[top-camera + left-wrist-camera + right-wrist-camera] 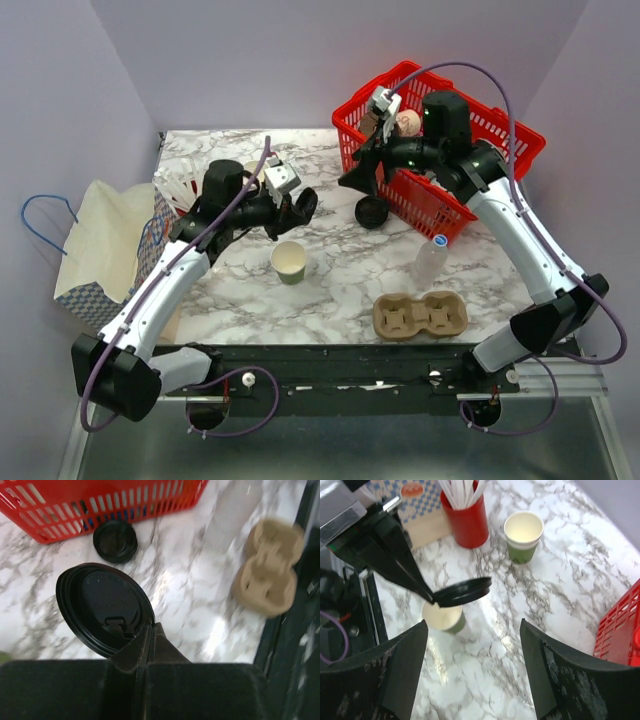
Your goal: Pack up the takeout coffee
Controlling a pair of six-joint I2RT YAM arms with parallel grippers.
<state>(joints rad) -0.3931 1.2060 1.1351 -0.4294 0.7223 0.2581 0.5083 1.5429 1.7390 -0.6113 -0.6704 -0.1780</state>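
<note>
Where the marble table (340, 290) meets the arm bases, a cardboard cup carrier (420, 315) lies flat with both wells unfilled, and a clear plastic bottle (429, 260) stands upright just beyond its right end. Left of these, near the middle of the table, the takeout coffee cup (289, 262) stands upright and uncovered, its cream inside showing. Just past it the left gripper (148, 636) has its fingers pressed together on the rim of a black lid (102, 607), which hangs in the air close to the cup and is not seated on it – from the right wrist the lid's edge overlaps the cup's far rim, and I cannot tell whether they touch. Farther right, a second black lid (371, 212) lies on the marble just in front of the red basket (420, 200). The right gripper (472, 627) hovers by the basket's left corner with its fingers spread wide and nothing between them. Toward the far left – behind the left arm – a second paper cup (523, 536) stands open beside a red cup (466, 525) full of white sticks. A paper bag (95, 245) stands at the table's left edge.
</note>
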